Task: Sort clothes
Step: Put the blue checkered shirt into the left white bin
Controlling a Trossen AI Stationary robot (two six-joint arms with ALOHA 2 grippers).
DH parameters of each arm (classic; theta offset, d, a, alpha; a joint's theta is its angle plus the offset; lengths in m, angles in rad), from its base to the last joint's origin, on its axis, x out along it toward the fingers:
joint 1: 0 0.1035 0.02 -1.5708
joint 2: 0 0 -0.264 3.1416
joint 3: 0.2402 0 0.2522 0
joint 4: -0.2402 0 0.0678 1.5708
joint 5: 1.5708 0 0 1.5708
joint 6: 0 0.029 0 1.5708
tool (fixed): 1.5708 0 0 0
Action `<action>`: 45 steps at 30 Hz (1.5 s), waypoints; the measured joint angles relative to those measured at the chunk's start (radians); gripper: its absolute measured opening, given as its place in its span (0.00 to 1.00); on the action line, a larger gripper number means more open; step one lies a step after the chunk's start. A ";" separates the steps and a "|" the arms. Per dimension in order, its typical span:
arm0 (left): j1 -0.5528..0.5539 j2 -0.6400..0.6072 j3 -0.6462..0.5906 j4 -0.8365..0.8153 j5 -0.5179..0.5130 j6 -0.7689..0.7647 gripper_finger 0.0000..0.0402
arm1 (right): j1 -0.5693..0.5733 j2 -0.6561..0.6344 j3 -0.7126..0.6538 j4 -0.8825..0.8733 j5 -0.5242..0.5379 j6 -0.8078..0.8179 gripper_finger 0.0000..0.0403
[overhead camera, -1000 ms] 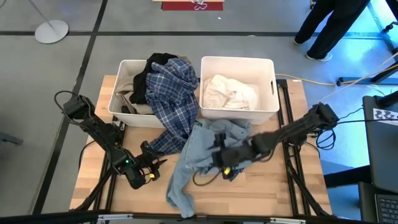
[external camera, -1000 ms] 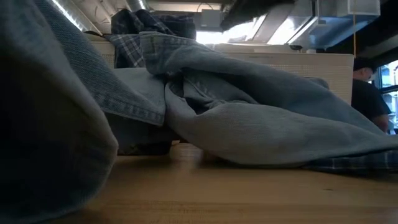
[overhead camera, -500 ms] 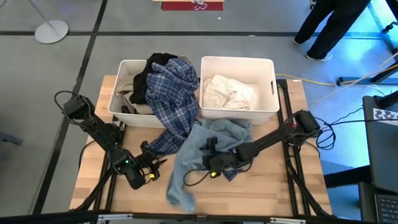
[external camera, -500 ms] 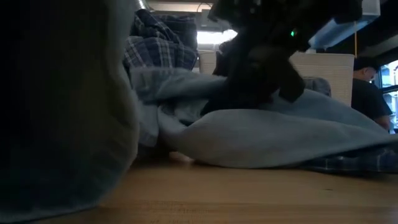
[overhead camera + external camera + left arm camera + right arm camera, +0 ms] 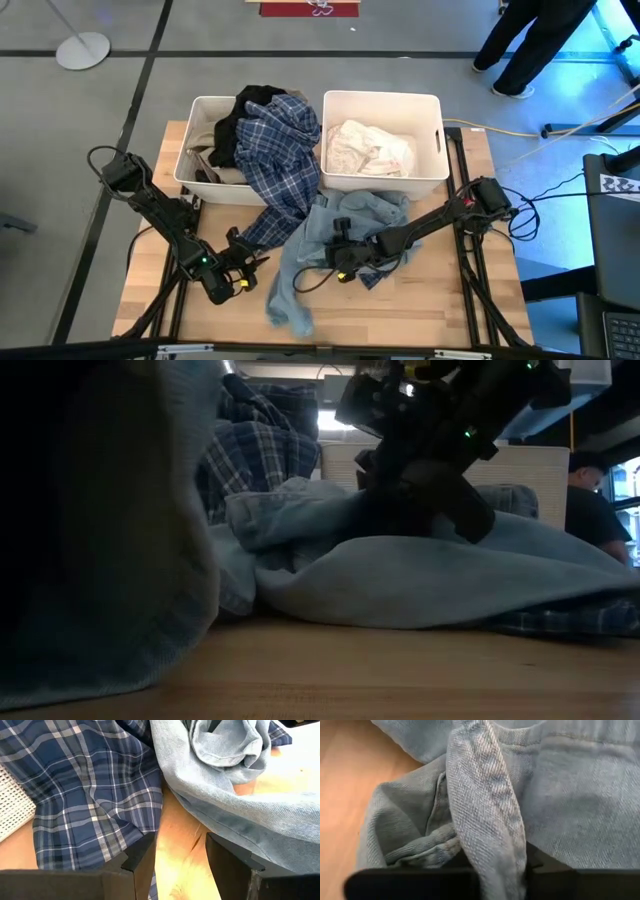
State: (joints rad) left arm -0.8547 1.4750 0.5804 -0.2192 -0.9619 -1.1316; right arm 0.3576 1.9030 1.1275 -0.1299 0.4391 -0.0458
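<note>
the bins (image 5: 434, 145) already hold most clothes, while the right gripper (image 5: 340, 262) is clamped on the jeans (image 5: 300, 262) still lying on the table (image 5: 430, 310), and the left gripper (image 5: 245, 268) waits open and empty nearby.

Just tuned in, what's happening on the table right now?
The right gripper is down on the light blue denim garment lying on the table, a fold of it between its fingers. The left gripper sits open beside the blue plaid shirt, which spills out of the left bin. White clothes lie in the right bin.
</note>
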 joint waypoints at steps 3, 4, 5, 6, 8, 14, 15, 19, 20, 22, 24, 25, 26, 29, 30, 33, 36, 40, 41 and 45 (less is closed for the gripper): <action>0.000 0.000 0.000 0.000 0.000 -0.001 0.41 | 0.003 0.000 0.000 -0.036 0.017 0.011 0.05; 0.000 0.000 0.000 0.000 0.000 -0.001 0.41 | 0.009 -0.003 0.000 -0.054 0.032 0.012 0.03; 0.000 0.000 0.000 0.000 0.000 0.000 0.41 | 0.021 -0.008 0.000 -0.076 0.052 0.011 0.03; 0.000 0.000 0.000 0.000 0.000 0.003 0.41 | 0.031 -0.016 -0.001 -0.096 0.073 0.011 0.03; 0.000 0.000 0.000 -0.001 0.000 0.007 0.41 | 0.057 -0.042 -0.003 -0.138 0.105 0.020 0.03; 0.000 0.000 0.000 0.000 0.000 0.005 0.41 | 0.143 -0.214 -0.004 -0.318 0.179 0.118 0.03; -0.001 0.000 0.000 0.000 0.000 0.006 0.41 | 0.159 -0.246 -0.004 -0.359 0.192 0.141 0.03; -0.001 0.000 0.000 -0.001 0.001 0.006 0.41 | 0.214 -0.360 -0.002 -0.534 0.201 0.282 0.03; -0.001 0.000 0.000 0.000 0.001 0.006 0.41 | 0.229 -0.380 -0.002 -0.582 0.207 0.323 0.03; -0.001 0.000 0.000 0.000 0.001 0.006 0.41 | 0.254 -0.410 -0.002 -0.690 0.223 0.415 0.03; -0.001 0.000 0.000 0.000 0.001 0.006 0.41 | 0.278 -0.426 -0.002 -0.806 0.234 0.534 0.03; -0.001 0.000 0.000 0.000 0.003 0.006 0.41 | 0.287 -0.430 -0.002 -0.866 0.232 0.608 0.03; -0.001 0.000 0.000 0.000 0.006 0.006 0.41 | 0.295 -0.430 -0.002 -0.923 0.223 0.677 0.03; -0.001 0.000 0.000 -0.001 0.008 0.005 0.41 | 0.321 -0.430 -0.007 -1.034 0.187 0.829 0.05; -0.002 0.000 0.000 0.000 0.008 0.006 0.41 | 0.323 -0.431 -0.014 -1.038 0.170 0.851 0.06; -0.002 0.000 0.000 0.000 0.008 0.005 0.41 | 0.323 -0.430 -0.035 -1.020 0.121 0.933 0.07; -0.003 0.000 0.000 0.000 0.008 0.003 0.41 | 0.308 -0.430 -0.048 -0.993 0.068 1.045 0.09; -0.003 0.000 0.000 0.000 0.012 0.004 0.41 | 0.273 -0.430 -0.048 -0.998 -0.049 1.067 0.20; -0.003 0.000 0.000 0.000 0.016 0.004 0.41 | 0.267 -0.430 -0.048 -0.998 -0.072 1.067 0.24; -0.002 0.000 0.000 -0.001 0.034 0.005 0.41 | 0.255 -0.430 -0.045 -1.006 -0.181 1.063 0.42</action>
State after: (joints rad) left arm -0.8570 1.4750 0.5804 -0.2199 -0.9274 -1.1263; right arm 0.6124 1.4735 1.0823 -1.1357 0.2581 1.0173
